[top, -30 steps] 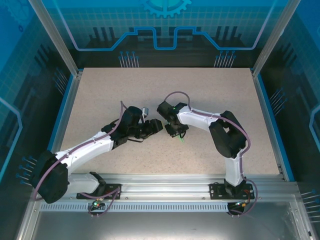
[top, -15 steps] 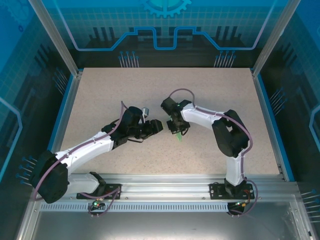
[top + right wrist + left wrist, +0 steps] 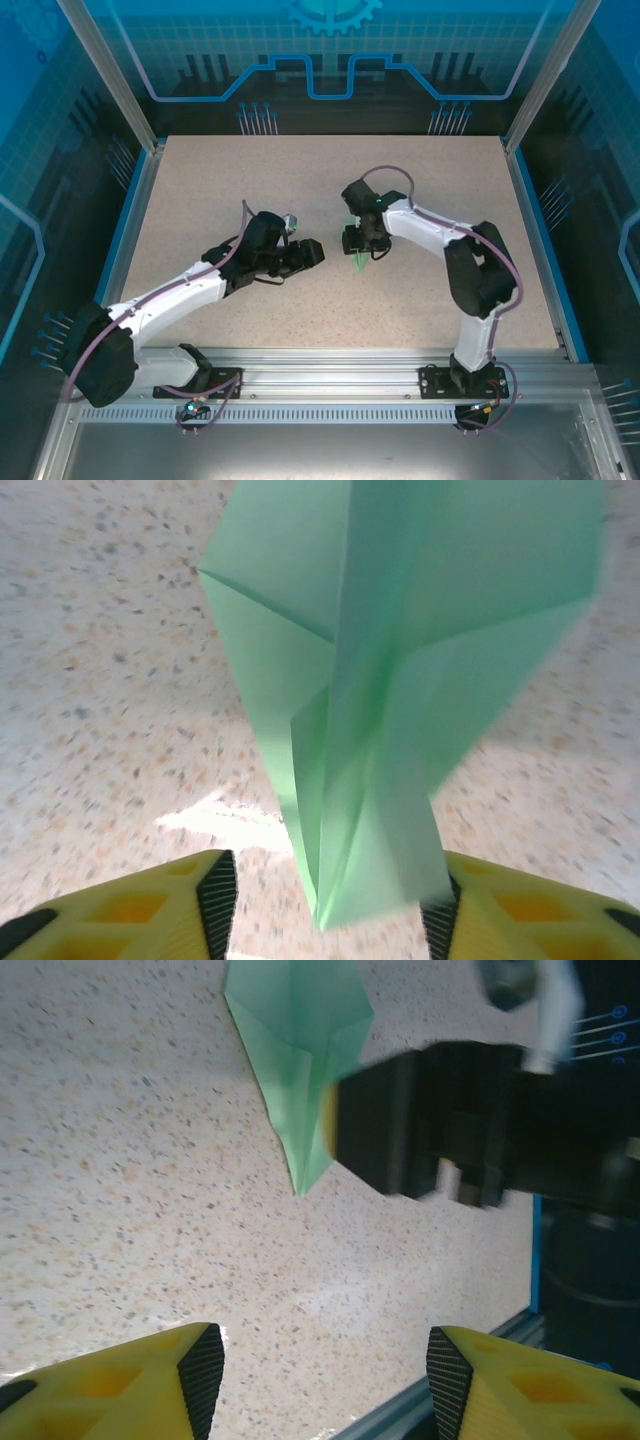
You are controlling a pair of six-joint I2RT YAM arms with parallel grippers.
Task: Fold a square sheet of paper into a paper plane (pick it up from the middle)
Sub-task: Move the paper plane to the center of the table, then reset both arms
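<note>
Right pincer (image 3: 330, 900): we are holding it open, not squeezing the small mint-green paper plane (image 3: 380, 680).
Left pincer (image 3: 325, 1370): open and empty, at the plane's 9 o'clock.
Doing it well: we think going straight up is best, not dragging paper.

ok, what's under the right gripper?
The paper plane, lying on the table. In the left wrist view the right gripper covers part of one wing, and the pointed nose pokes out. Whether the fingers touch the paper can't be judged.
</note>
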